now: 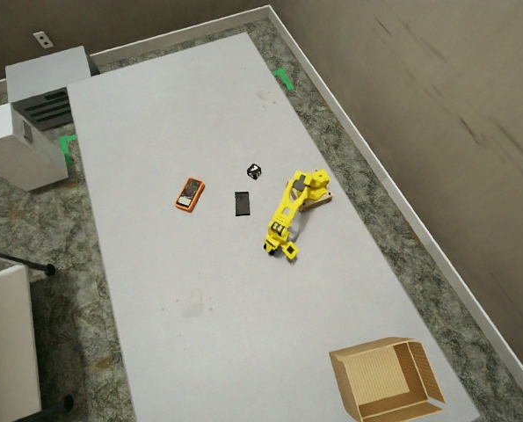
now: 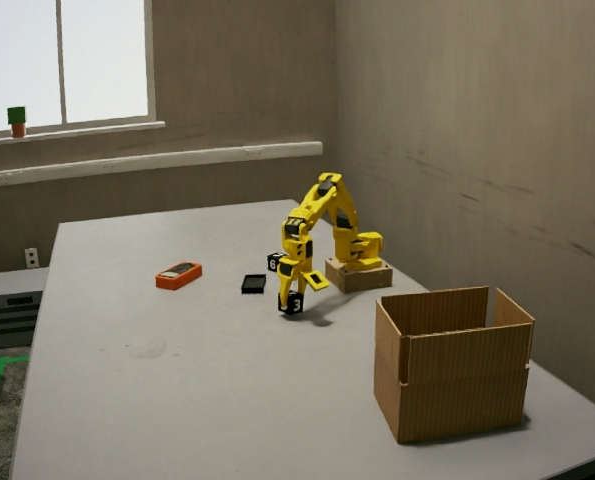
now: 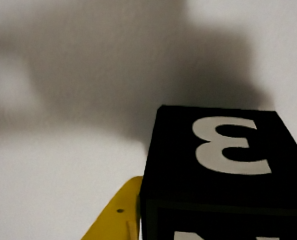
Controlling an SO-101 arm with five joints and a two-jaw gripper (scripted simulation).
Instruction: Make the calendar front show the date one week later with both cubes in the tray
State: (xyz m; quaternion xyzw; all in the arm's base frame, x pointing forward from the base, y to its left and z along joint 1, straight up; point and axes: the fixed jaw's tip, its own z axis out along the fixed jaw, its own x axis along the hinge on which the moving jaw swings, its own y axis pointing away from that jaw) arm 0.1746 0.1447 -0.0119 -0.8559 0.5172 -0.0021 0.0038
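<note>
My gripper (image 2: 291, 299) is shut on a black number cube (image 2: 291, 303) and holds it just above the table, in front of the arm's base. The second black cube (image 1: 253, 170) lies on the table by itself; a 6 shows on it in the exterior view (image 2: 273, 261). The black calendar tray (image 1: 242, 203) lies empty between the arm and the orange device; it also shows in the exterior view (image 2: 253, 283).
An orange hand-held device (image 1: 189, 194) lies left of the tray. An open cardboard box (image 1: 384, 379) stands at the near right of the table. The arm's wooden base (image 2: 358, 273) stands near the table's right edge.
</note>
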